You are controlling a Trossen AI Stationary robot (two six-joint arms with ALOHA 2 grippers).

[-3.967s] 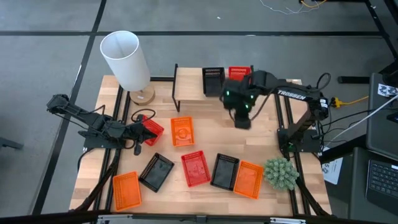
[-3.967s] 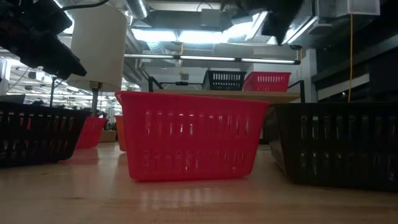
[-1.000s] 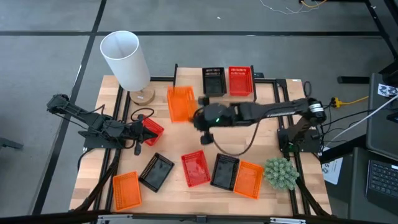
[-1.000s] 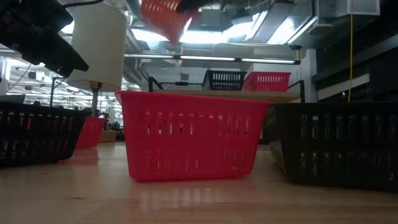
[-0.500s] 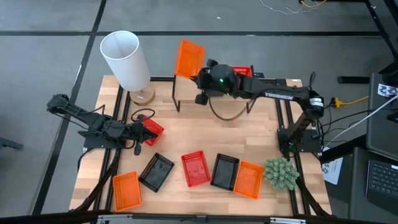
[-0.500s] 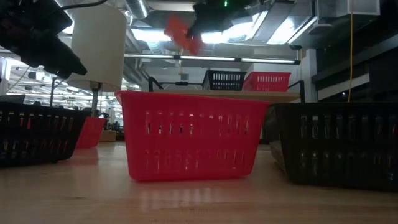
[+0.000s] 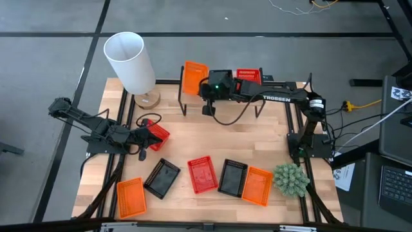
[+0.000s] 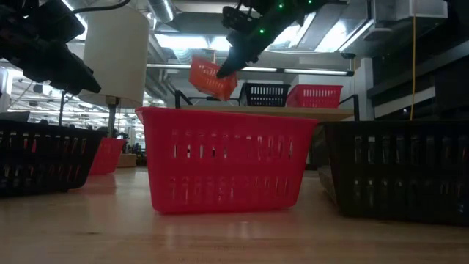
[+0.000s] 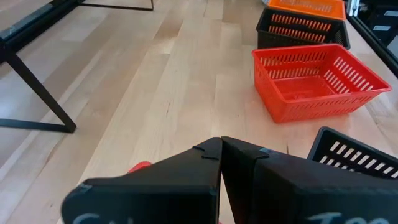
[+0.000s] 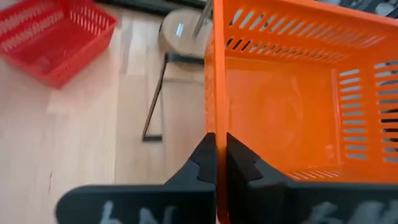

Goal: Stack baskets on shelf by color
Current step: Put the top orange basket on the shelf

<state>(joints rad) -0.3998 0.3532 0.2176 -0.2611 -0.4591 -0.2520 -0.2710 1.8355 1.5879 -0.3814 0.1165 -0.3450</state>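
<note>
Right gripper (image 7: 205,84), fingers pinching the wall of an orange basket (image 7: 192,78) held tilted above the shelf's (image 7: 196,96) empty left end (black and red baskets sit to its right), should level it before lowering; left gripper (image 7: 143,140), fingers pressed together, waits by a red basket (image 7: 156,135).

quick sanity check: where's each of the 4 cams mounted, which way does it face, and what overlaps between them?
High: overhead, slanting down on the table; both arms show.
Low: table height, facing the shelf; right arm overhead.
Left wrist: looks across the tabletop past shut fingers.
Right wrist: looks past fingers clamping the orange basket.
Shared: that orange basket in high, low, right wrist.
</note>
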